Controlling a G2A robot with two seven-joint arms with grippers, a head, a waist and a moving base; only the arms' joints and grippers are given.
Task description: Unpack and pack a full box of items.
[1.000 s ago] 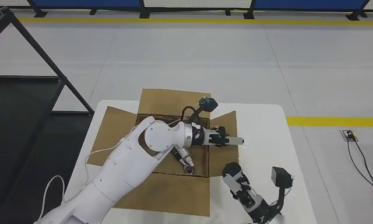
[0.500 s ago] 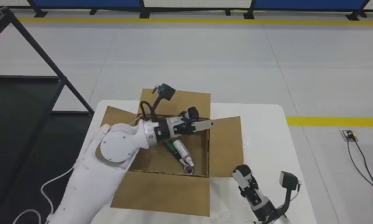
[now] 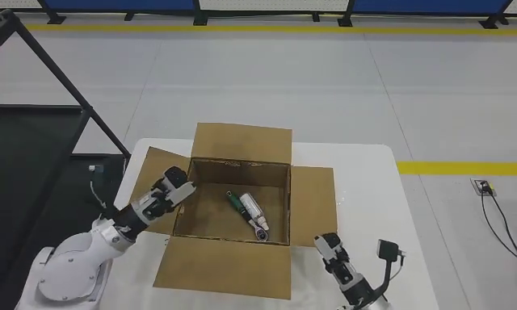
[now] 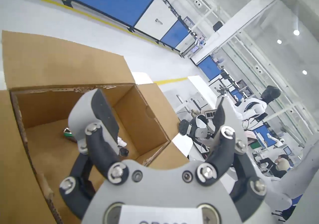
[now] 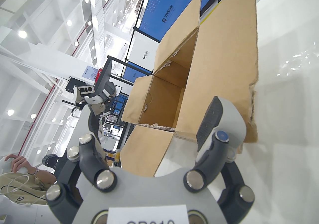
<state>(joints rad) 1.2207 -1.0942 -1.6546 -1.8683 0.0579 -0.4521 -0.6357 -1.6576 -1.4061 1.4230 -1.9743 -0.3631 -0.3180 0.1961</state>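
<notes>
On either side of the open box (image 3: 242,140) I see my left gripper (image 3: 176,186) and right gripper (image 3: 326,247), jaws apart.

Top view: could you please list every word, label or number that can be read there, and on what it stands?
None can be read.
The cardboard box shows plain flaps, with no print on them.
Any label on the white item inside it is too small to read.

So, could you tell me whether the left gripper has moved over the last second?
Yes. The left gripper has swung back across the cardboard box, from its right side to its left side.
</notes>
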